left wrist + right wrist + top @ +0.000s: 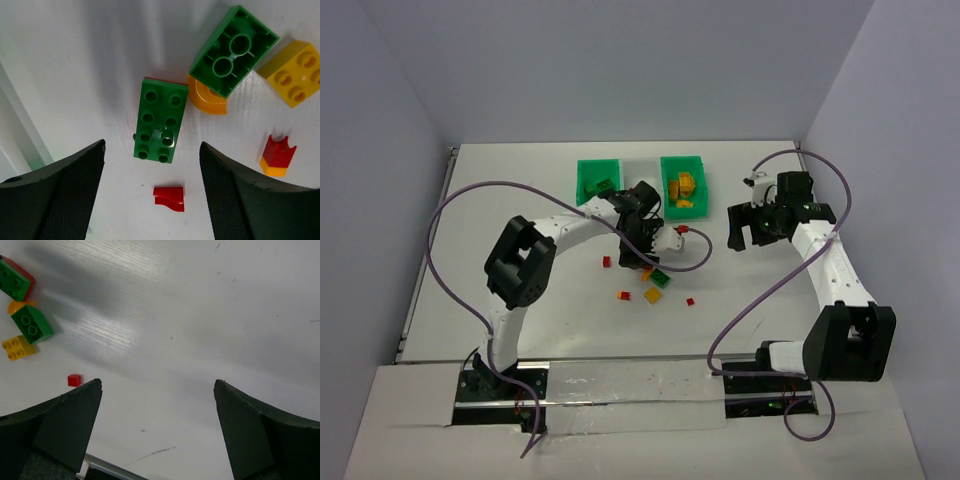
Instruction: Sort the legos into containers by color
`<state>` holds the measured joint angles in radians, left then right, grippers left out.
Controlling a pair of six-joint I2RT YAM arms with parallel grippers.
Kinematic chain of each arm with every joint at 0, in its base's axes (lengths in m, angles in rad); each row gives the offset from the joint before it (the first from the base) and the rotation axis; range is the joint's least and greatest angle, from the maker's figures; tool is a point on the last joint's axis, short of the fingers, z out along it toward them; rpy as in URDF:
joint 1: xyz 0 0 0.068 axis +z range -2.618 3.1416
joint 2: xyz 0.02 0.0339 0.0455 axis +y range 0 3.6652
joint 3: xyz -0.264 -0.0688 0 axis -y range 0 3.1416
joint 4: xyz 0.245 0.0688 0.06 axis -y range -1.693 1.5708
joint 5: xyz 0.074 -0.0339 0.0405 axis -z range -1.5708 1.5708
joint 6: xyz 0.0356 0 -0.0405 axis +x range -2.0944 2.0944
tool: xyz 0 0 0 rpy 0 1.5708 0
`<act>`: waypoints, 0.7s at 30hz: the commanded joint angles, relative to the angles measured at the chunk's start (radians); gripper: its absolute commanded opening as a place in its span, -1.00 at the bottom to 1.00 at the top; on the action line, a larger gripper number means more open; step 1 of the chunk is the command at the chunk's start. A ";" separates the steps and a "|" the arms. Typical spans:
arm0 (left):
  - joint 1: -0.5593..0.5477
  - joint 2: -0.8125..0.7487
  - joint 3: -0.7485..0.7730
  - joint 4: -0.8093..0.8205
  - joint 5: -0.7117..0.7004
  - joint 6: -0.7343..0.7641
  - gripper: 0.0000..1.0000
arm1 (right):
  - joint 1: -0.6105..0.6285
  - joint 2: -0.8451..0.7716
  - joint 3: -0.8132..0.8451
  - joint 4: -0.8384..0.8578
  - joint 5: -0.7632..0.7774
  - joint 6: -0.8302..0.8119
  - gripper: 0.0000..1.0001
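My left gripper [638, 256] is open above the loose legos, and in its wrist view [152, 196] a small red bit [169, 198] lies on the table between the fingers. Just beyond lie a green studded brick [157, 120], an upturned green brick [234, 50], an orange half-disc [206, 98], a yellow brick [295, 72] and a red-on-orange piece [276, 152]. The left green bin [590, 170] holds a green brick. The right green bin [700, 172] holds orange and yellow bricks. The left arm mostly hides the white bin between them. My right gripper [745, 228] is open and empty over bare table [157, 425].
One more loose lego lies on the table: a red bit [606, 262]. Purple cables loop over the table beside both arms.
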<state>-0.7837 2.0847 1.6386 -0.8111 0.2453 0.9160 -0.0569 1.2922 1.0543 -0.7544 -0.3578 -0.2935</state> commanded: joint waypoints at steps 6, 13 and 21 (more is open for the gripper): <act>-0.013 0.055 0.092 -0.050 -0.022 0.054 0.52 | -0.027 0.016 -0.028 0.015 -0.055 -0.028 1.00; -0.036 0.061 0.102 -0.045 -0.017 0.071 0.43 | -0.029 0.023 -0.030 0.015 -0.061 -0.033 1.00; -0.055 0.074 0.112 -0.056 -0.013 0.077 0.23 | -0.034 0.035 -0.027 0.015 -0.061 -0.034 1.00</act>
<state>-0.8288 2.1426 1.7089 -0.8456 0.2134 0.9731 -0.0793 1.3214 1.0225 -0.7525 -0.4079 -0.3130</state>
